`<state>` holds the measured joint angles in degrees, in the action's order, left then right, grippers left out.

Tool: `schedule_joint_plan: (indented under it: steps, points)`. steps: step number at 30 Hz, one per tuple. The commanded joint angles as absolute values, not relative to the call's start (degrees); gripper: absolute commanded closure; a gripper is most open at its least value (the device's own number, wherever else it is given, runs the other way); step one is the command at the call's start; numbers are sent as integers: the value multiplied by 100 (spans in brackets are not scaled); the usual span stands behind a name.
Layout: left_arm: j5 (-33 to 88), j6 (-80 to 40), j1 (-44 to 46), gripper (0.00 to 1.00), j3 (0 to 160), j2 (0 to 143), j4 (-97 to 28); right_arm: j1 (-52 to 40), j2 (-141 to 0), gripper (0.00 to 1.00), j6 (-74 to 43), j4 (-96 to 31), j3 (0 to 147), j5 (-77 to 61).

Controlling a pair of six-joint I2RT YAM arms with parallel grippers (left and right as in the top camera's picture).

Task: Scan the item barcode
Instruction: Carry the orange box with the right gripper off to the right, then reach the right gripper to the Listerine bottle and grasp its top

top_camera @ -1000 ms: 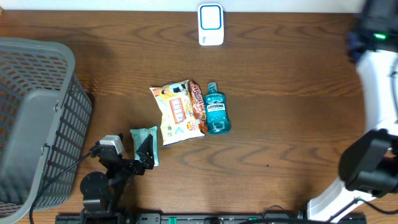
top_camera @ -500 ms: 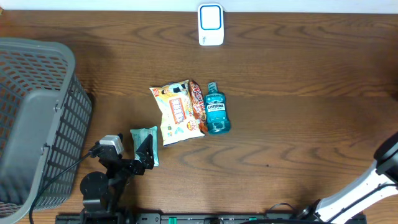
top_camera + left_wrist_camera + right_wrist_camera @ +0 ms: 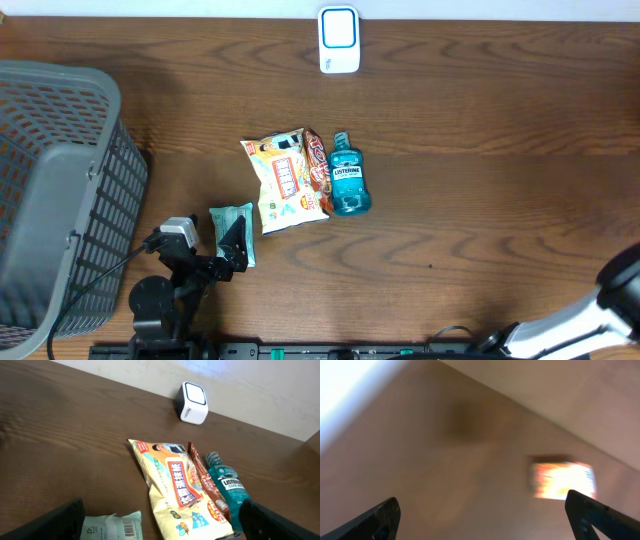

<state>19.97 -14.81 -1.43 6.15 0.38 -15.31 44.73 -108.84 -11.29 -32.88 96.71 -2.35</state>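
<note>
Four items lie mid-table: a yellow snack bag [image 3: 285, 182] [image 3: 172, 490], a red-brown packet [image 3: 318, 163] [image 3: 206, 485], a blue mouthwash bottle [image 3: 349, 176] [image 3: 227, 484] and a green tissue pack [image 3: 226, 214] [image 3: 112, 527] with its barcode facing up. The white scanner [image 3: 339, 40] [image 3: 193, 402] stands at the table's far edge. My left gripper [image 3: 234, 250] [image 3: 162, 527] hangs open well above the table, holding nothing. My right gripper [image 3: 487, 519] is open and empty; its view is blurred. Only part of the right arm [image 3: 618, 290] shows overhead, at the bottom right corner.
A large grey mesh basket [image 3: 60, 190] fills the left side of the table. The left arm's base and cable [image 3: 155, 295] sit at the front edge beside it.
The right arm has swung from the right edge down to the bottom right corner of the overhead view. The left arm and the items have not moved.
</note>
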Motion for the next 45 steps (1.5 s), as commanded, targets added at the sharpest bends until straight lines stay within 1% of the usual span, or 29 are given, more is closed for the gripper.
schedule_joint_plan:
  steps: [1, 3, 6, 9, 12, 15, 16, 19, 20, 22, 26, 33, 37, 40, 43, 45]
  points:
    - [1964, -1472, -130, 2, 554, 23, -1671, 4045, -10018, 1, -1920, -3503, 9786, -2770]
    - [1964, -1472, -130, 2, 556, 23, -1671, 3662, -9767, 1, -2220, -3741, 9786, -3135]
    - [1964, -1472, -130, 2, 556, 23, -1671, 2961, -9550, 1, -2464, -4204, 9786, -3159]
    - [1964, -1472, -130, 2, 556, 23, -1671, 2069, -9531, 1, -2464, -4510, 9778, -2661]
    - [1964, -1472, -130, 2, 556, 23, -1671, 991, -9699, 1, -2464, -4816, 9769, -1992]
    - [1964, -1472, -130, 2, 556, 23, -1671, 71, -10027, 1, -2333, -4925, 9769, -1957]
    - [1964, -1472, -130, 2, 556, 23, -1671, -493, -10291, 8, -2084, -4984, 9769, -1946]
    - [1964, -1472, -130, 2, 556, 23, -1671, -1295, -10777, 11, -2051, -5076, 9769, -1533]
    - [1964, -1472, -130, 2, 556, 23, -1671, -1562, -10962, 13, -2053, -5107, 9769, -1155]
    - [1964, -1472, -130, 2, 556, 23, -1673, -2008, -11308, 19, -2174, -5225, 9771, -257]
    - [1964, -1472, -130, 2, 556, 23, -1671, -2646, -11762, 20, -2445, -5544, 9769, 731]
    - [1964, -1472, -130, 2, 556, 23, -1671, -3409, -11944, 21, -2528, -5686, 9767, 1214]
    - [1964, -1472, -130, 2, 556, 23, -1671, -3607, -12149, 23, -2528, -5690, 9765, 1304]
    - [1964, -1472, -130, 2, 556, 23, -1671, -3677, -12414, 28, -2532, -5763, 9765, 1317]
    - [1964, -1472, -130, 2, 556, 23, -1671, -3697, -12606, 31, -2532, -5835, 9765, 1317]
    - [1964, -1472, -130, 2, 556, 23, -1671, -3715, -12639, 32, -2598, -5922, 9765, 1317]
